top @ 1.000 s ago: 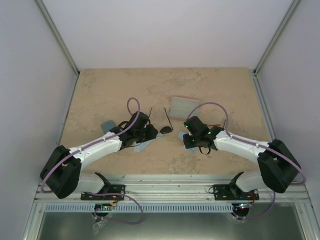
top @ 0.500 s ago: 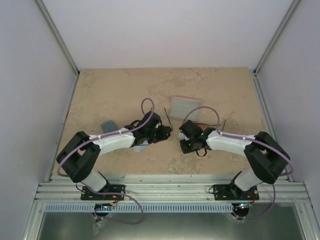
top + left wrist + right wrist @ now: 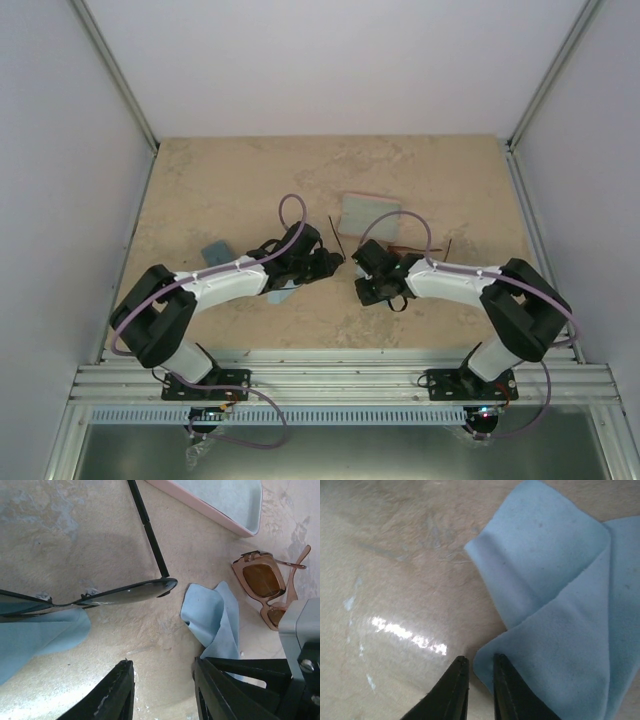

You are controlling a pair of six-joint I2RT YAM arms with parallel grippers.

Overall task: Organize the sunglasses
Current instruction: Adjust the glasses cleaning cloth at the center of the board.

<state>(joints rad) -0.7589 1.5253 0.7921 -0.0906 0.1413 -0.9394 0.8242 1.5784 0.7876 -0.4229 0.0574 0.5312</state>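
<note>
Black sunglasses (image 3: 125, 592) lie mid-table, amber pair (image 3: 267, 587) just right, nearer the pink case (image 3: 220, 502); left gripper (image 3: 162, 692) gapes, apparently empty; right gripper (image 3: 476, 682), nearly closed, has crept inward onto the cloth (image 3: 560, 605); wiping looks imminent.

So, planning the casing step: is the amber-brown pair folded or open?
Open, apparently. The amber-brown translucent rectangular sunglasses lie on the table with their arms open, reaching out behind the lenses.
</note>
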